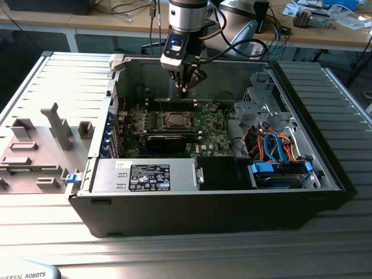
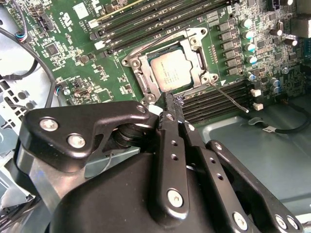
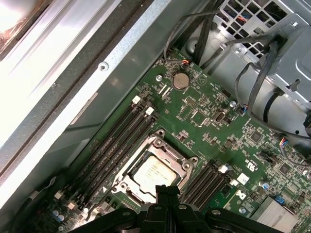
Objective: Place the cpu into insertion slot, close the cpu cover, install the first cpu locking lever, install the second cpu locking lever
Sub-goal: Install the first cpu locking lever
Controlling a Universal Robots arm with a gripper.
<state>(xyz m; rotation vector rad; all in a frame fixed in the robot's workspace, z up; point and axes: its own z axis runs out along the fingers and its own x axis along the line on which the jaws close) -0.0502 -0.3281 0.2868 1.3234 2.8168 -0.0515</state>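
Fingers pressed together, nothing pinched; tips hang over the green motherboard, by one edge of the insertion slot. The cpu sits in that slot, silver top up. The cpu cover lies flat around it. A thin locking lever juts out from the slot's corner, across the memory slots.

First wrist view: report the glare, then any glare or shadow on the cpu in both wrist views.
First wrist view: the metal table top outside the computer case is blown out white, while the cpu is evenly lit. Second wrist view: the cpu shows a soft sheen, no hard shadow; the black tool reads dark.
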